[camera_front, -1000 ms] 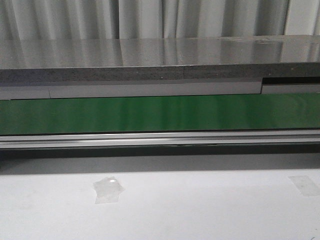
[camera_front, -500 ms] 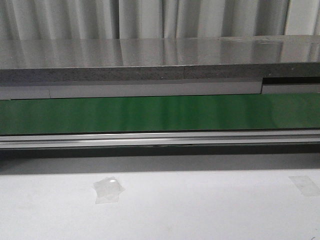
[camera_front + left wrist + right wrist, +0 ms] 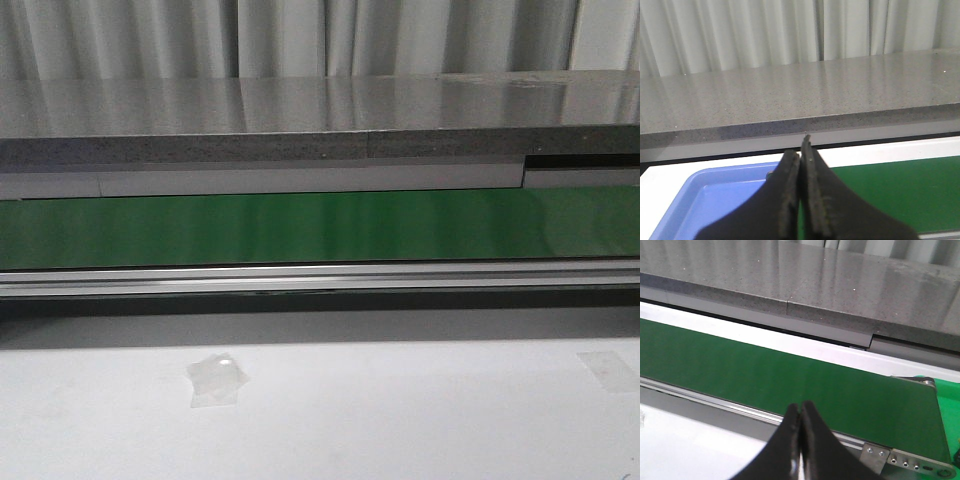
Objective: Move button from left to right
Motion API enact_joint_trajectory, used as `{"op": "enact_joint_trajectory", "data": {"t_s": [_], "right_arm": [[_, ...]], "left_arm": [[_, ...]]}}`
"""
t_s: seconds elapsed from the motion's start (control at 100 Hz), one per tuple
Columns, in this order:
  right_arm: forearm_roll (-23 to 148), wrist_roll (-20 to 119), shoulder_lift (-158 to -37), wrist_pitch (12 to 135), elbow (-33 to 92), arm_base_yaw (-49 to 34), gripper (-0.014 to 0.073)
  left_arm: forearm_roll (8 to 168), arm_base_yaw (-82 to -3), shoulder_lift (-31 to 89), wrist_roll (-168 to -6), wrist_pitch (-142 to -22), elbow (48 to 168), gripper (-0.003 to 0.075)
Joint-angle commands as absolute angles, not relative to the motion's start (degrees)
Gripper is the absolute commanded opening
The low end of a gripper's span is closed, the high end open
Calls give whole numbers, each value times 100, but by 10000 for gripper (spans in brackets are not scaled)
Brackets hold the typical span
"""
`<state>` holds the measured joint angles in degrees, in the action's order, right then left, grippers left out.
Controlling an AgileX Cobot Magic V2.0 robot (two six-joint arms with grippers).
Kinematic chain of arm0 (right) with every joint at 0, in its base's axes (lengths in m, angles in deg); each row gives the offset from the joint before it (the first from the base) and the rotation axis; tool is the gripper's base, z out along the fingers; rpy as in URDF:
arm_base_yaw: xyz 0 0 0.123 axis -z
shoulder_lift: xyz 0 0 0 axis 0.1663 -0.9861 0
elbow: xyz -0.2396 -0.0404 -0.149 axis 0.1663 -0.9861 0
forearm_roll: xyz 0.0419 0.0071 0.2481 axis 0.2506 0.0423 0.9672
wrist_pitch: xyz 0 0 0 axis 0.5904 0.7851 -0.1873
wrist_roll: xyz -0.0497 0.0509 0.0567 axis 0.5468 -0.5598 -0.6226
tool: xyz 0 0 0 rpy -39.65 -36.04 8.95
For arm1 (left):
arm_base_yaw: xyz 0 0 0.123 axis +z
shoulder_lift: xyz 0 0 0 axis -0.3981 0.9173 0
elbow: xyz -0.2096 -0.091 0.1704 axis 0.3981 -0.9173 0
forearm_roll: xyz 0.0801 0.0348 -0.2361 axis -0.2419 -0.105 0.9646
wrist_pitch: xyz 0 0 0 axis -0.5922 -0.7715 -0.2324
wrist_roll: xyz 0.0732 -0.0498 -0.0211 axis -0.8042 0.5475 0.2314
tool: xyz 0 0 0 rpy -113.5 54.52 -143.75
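Blue tray (image 3: 715, 200): seen only in the left wrist view, beside the left end of the green belt; the visible part of its floor is bare, the rest hidden behind the tool.
Left tool (image 3: 801, 156): black fingers pressed flat together, nothing between them; it hangs over the tray's edge next to the belt.
Tape patch, left (image 3: 216, 378): clear, crumpled, stuck on the white tabletop (image 3: 400, 420).
Green belt (image 3: 320, 228): runs the full width of the front view, surface bare, silver rail (image 3: 320, 278) along its near edge.
Grey counter (image 3: 320, 110): behind the belt, curtain (image 3: 300, 35) behind that.
Right tool (image 3: 800, 410): fingers closed tip to tip, gripping nothing, above the belt's near rail close to its right end roller.
Tape patch, right (image 3: 610, 370): on the tabletop near the right edge.
Button: not visible in any view; location cannot be told.
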<state>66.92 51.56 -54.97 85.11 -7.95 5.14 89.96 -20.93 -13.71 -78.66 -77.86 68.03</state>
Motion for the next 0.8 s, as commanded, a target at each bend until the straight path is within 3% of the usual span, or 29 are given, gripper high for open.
{"op": "enact_joint_trajectory", "data": {"t_s": [0.0,0.37,0.79], "right_arm": [[6798,5142,-5545,8111,-664,512,-68],[6410,4941,-5433,7750,-795,512,-68],[4747,2619,-4156,6676,-2310,512,-68]], "left_arm": [[9079,-2072,-1323,-7801,-7403,6975,-20],[9079,-2072,-1323,-7801,-7403,6975,-20],[9079,-2072,-1323,-7801,-7403,6975,-20]]}}
